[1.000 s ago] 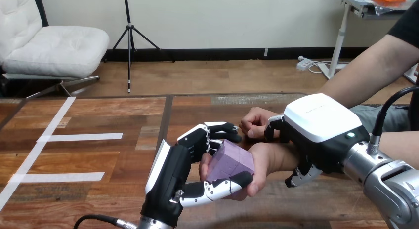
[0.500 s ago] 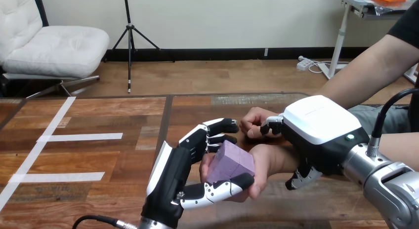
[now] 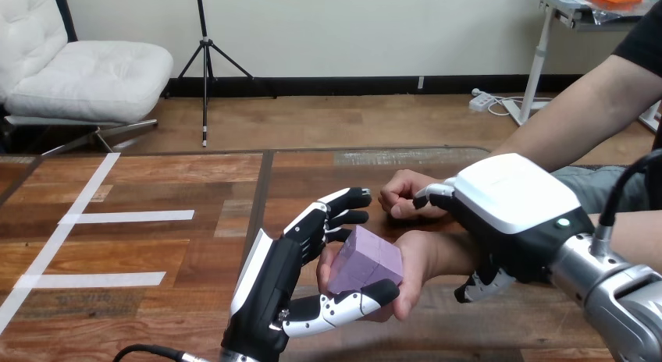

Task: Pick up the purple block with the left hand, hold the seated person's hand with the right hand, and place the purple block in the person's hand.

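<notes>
I see block in person's open hand, just right of my left hand | left fingers straight, thumb touching block | right hand open over wrist

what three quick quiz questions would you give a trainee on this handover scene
1. True or false: the purple block rests in the right hand.
2. What do the right hand's fingers curl round? A the block; B the person's wrist; C nothing.
3. Fill in: the block lies in the person's ___, with the left hand beside it.

Key: 1 false; 2 C; 3 hand.
</notes>
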